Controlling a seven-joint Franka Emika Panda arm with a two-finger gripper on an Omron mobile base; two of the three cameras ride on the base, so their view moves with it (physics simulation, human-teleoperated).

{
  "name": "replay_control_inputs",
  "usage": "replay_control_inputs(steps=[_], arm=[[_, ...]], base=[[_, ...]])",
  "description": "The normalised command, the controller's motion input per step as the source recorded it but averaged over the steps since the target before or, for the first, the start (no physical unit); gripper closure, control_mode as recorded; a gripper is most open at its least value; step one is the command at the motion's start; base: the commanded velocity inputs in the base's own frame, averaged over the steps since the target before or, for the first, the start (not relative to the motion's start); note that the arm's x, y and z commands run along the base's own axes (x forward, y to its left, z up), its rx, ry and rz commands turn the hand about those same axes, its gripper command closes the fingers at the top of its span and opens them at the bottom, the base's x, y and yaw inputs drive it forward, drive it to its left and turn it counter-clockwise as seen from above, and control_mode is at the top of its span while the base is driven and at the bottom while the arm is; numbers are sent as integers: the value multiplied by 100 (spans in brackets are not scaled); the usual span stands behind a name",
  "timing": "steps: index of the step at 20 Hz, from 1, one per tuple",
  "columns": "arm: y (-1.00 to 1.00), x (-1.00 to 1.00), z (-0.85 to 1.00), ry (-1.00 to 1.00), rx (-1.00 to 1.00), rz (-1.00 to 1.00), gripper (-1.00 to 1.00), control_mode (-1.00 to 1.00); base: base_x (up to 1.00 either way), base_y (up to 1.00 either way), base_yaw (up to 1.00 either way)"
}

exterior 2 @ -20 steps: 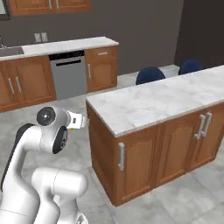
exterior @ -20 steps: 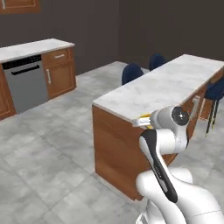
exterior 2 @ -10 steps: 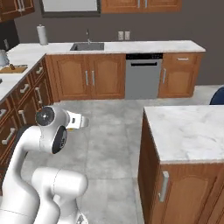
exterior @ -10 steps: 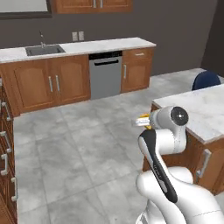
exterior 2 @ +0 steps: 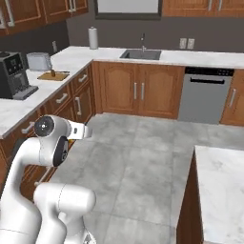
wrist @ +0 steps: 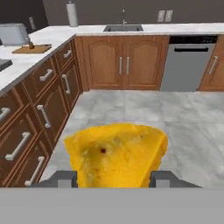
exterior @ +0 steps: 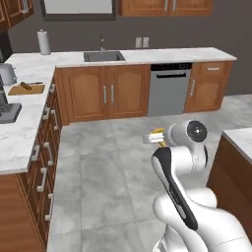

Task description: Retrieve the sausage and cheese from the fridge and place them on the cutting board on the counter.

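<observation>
Right now I've got the cheese (wrist: 116, 154) clamped between the fingers of the gripper (wrist: 114, 178), carried out in front of the arm above the open floor, well apart from the cutting board (exterior: 26, 89) on the far left counter (exterior: 22, 140). From the left base view the yellow wedge (exterior: 156, 134) pokes out just beyond the hand. I reckon it is light and fairly stiff, though probably a bit waxy and slippery, so the flat broad sides are where I'd want the pads, but they look to be on its narrow side edges. On the board a small dark piece stands, which I take for the sausage (exterior: 26, 85), too small to be sure. I can't read any writing or brand anywhere, not even on the coffee machine (exterior 2: 14, 75)
</observation>
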Motion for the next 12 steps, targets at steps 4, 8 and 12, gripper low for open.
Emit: replay_control_inputs(steps=[4, 8, 12], arm=[[0, 0, 0, 0, 0, 0, 100, 100], [0, 0, 0, 0, 0, 0, 100, 100], [0, 0, 0, 0, 0, 0, 100, 100]], base=[[91, 0, 20], [92, 0, 19], [92, 0, 19]])
